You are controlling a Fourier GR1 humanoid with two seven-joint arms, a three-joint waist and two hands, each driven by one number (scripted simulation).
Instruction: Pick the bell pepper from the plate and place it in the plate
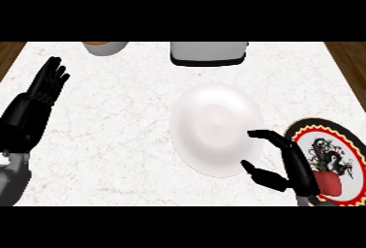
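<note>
The red bell pepper [328, 180] lies on the patterned plate [352, 140] with the red and yellow rim, just behind the right hand [295, 167] on its outer side and partly hidden by the wrist. Judging by its look it should be light, stiff-skinned and glossy — rounded enough to slip or roll, so fingers on one flank and the thumb on the opposite one, around its widest part, looks the safest hold.

The right hand is spread, fingers lightly bent and thumb well apart from them, with nothing between them; its fingertips reach over the edge of the plain white plate [214, 126], which lies ahead of it and to its inner side. The left hand [44, 85] rests open, fingers straight up — far across the marble counter [107, 145].
</note>
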